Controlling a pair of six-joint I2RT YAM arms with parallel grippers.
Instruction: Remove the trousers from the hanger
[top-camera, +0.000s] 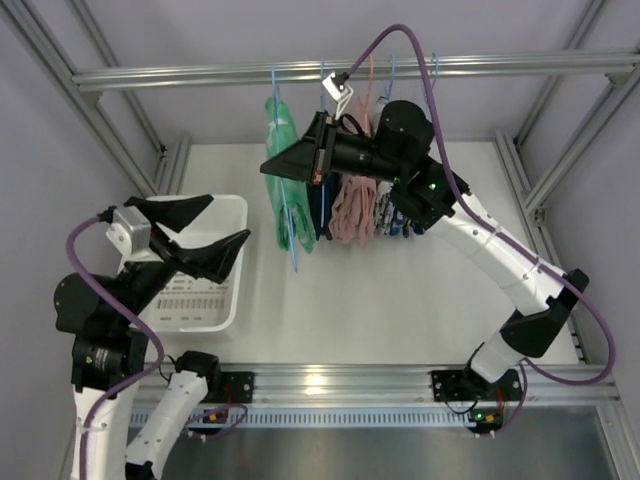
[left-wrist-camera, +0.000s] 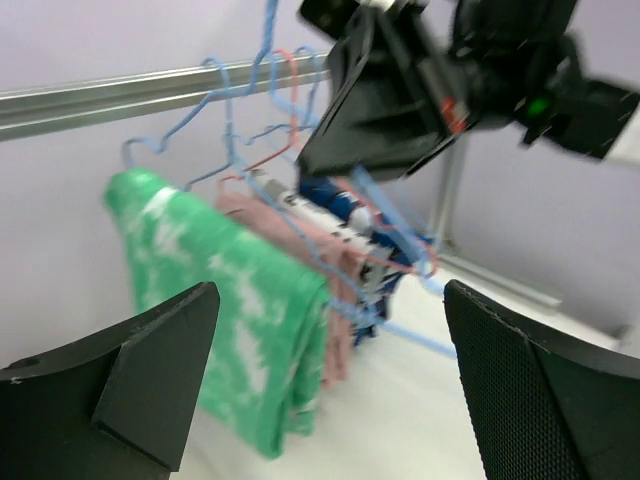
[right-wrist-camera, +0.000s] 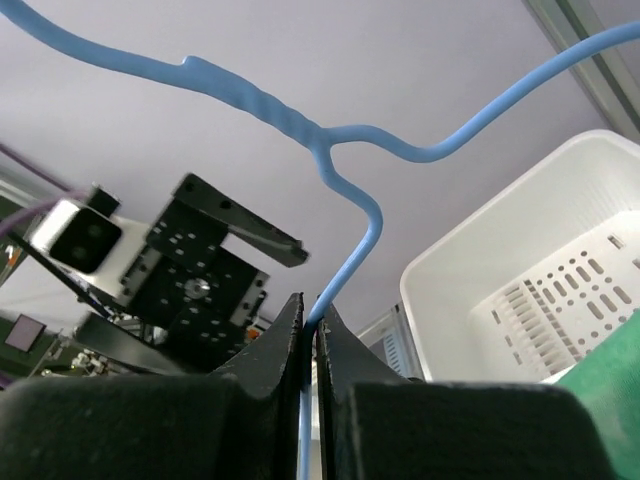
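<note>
The bright green trousers (top-camera: 281, 127) hang over the light-blue wire hanger (top-camera: 291, 228) at the left end of the garment row under the rail. My right gripper (top-camera: 275, 167) is shut on that hanger's wire. In the right wrist view the thin blue hanger (right-wrist-camera: 352, 250) runs down between the closed jaws (right-wrist-camera: 310, 322), and a corner of the green trousers (right-wrist-camera: 612, 352) shows at the lower right. My left gripper (top-camera: 228, 222) is open and empty above the white basket, left of the trousers. In the left wrist view the trousers (left-wrist-camera: 235, 320) hang ahead between my open fingers (left-wrist-camera: 150, 370).
A white perforated basket (top-camera: 232, 300) sits at the left and also shows in the right wrist view (right-wrist-camera: 500, 290). Pink (top-camera: 352, 205), navy (top-camera: 322, 212) and blue-and-white (top-camera: 396, 218) garments hang to the right of the trousers. The metal rail (top-camera: 200, 75) crosses the back.
</note>
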